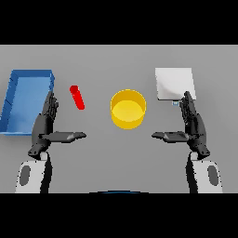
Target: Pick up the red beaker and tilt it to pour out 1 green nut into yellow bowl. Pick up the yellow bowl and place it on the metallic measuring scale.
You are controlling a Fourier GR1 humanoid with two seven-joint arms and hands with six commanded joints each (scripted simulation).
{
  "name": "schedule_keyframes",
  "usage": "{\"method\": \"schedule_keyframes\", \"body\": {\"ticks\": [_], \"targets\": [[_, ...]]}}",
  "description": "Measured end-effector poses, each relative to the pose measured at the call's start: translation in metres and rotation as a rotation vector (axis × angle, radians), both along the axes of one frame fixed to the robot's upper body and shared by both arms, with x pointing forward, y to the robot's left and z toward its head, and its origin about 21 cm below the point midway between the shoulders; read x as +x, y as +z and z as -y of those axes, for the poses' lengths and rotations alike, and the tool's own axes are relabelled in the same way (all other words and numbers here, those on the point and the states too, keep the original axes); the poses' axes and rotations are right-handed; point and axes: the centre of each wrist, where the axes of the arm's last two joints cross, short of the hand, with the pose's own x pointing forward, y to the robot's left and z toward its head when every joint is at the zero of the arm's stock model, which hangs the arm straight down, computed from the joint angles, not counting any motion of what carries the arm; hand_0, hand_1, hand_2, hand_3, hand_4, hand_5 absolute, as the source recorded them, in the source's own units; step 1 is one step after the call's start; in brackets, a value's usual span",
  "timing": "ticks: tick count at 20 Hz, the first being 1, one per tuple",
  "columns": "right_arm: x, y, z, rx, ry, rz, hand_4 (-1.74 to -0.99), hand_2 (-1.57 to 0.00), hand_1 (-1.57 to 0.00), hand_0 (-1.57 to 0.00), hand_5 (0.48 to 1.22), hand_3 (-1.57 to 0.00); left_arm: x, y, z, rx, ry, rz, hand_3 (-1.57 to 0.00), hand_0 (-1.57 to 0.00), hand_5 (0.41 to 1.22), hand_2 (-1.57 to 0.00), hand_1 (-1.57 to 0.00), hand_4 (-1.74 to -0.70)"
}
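Red beaker [77, 97] is standing upright near bench centre, untouched, left hand [45, 124] and right hand [193, 125] hovering with fingers relaxed, flanking yellow bowl [128, 109], grasping nothing.

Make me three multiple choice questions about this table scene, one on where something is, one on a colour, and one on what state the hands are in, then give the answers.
1. Where is the red beaker?
A. Inside the blue tray
B. Between the blue tray and the yellow bowl
C. On the scale

2. What colour is the scale at far right?
A. Light grey-white
B. Green
C. Yellow

3. What are the hands doing?
A. Both open, holding nothing
B. Left hand gripping the beaker
C. Right hand lifting the bowl

Answers:
1. B, the beaker stands on the table right of the tray and left of the bowl.
2. A, the square plate looks pale grey-white.
3. A, the left hand and right hand have straight fingers and touch nothing.
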Motion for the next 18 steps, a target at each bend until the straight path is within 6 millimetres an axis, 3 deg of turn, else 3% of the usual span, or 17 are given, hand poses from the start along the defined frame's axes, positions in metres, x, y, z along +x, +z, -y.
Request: {"method": "schedule_keyframes", "body": {"ticks": [6,8,11,16,18], "targets": [[0.001,0.001,-0.002,0.004,-0.001,-0.001,-1.167,0.00,0.00,0.00,0.599,0.00,-0.003,-0.001,-0.009,-0.003,0.001,0.004,0.00,0.00,0.599,0.00,0.00,-1.15],[-0.015,0.002,-0.001,-0.243,0.003,0.115,-1.162,0.00,0.00,0.00,0.594,0.00,-0.017,0.009,-0.014,0.104,-0.045,0.048,0.00,0.00,0.599,0.00,0.00,-1.16],[-0.026,0.004,-0.004,-0.344,0.001,0.118,-1.162,0.00,0.00,0.00,0.591,0.00,-0.024,0.014,-0.016,0.149,-0.062,0.008,0.00,0.00,0.600,0.00,0.00,-1.16],[-0.029,0.007,-0.005,-0.314,0.012,0.119,-1.212,0.00,0.00,0.00,0.607,0.00,-0.027,0.014,-0.012,0.197,-0.085,-0.014,0.00,0.00,0.604,0.00,0.00,-1.16],[-0.031,0.007,-0.005,-0.284,0.027,0.133,-1.230,0.00,0.00,0.00,0.617,0.00,-0.015,0.007,-0.004,0.209,-0.096,-0.026,0.00,0.00,0.611,0.00,0.00,-1.19]]}}
